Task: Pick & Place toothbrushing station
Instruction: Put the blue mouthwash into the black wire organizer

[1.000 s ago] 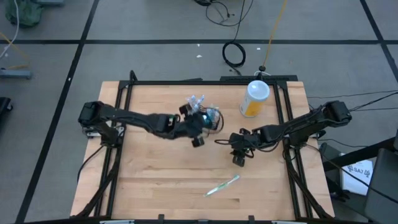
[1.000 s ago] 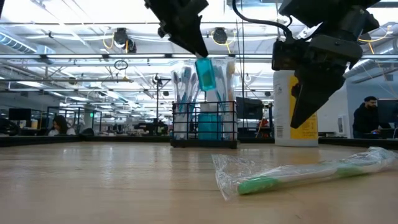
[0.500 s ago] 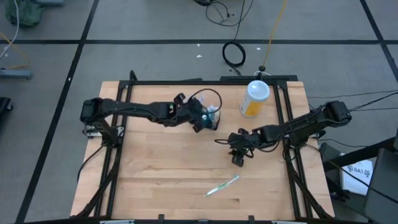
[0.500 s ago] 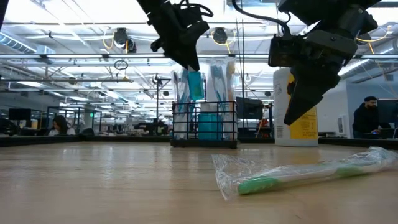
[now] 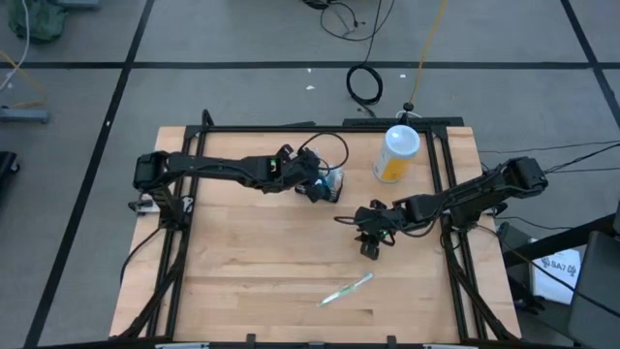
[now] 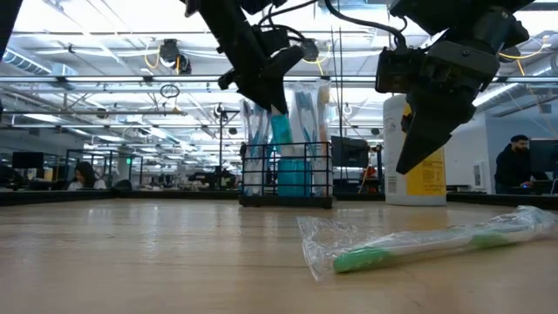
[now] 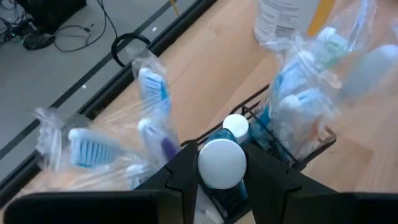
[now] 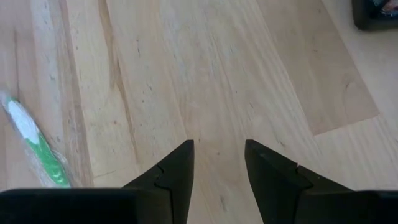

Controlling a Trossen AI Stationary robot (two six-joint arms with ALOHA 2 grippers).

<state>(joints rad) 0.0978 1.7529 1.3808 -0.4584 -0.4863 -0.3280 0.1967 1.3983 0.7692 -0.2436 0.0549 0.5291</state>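
The toothbrushing station (image 6: 287,174), a small black wire-frame caddy w/ compartments, is seen upright on the tabletop (image 5: 252,281), directly under the left jaws. It is packed w/ clear-wrapped toothbrushes (image 7: 297,93) w/ blue and white heads, standing above its rim; more wrapped brushes (image 7: 93,146) fan out on the other side of the jaws.

Left gripper (image 6: 277,98) is held over the caddy, jaws closed partway on a teal tube w/ white round cap (image 7: 221,163); the tube's lower end is seen at or just inside the caddy's top in the low view. A second, smaller white cap (image 7: 236,125) is seen just past the held one, inside the wire frame.

Right gripper (image 5: 372,247) hangs above bare wood, well apart from the caddy, jaws parted, nothing between them. A wrapped green toothbrush (image 5: 347,289) lies on the tabletop near these jaws, on the side away from the caddy. A yellow bottle w/ white lid (image 5: 397,152) stands beside the caddy.
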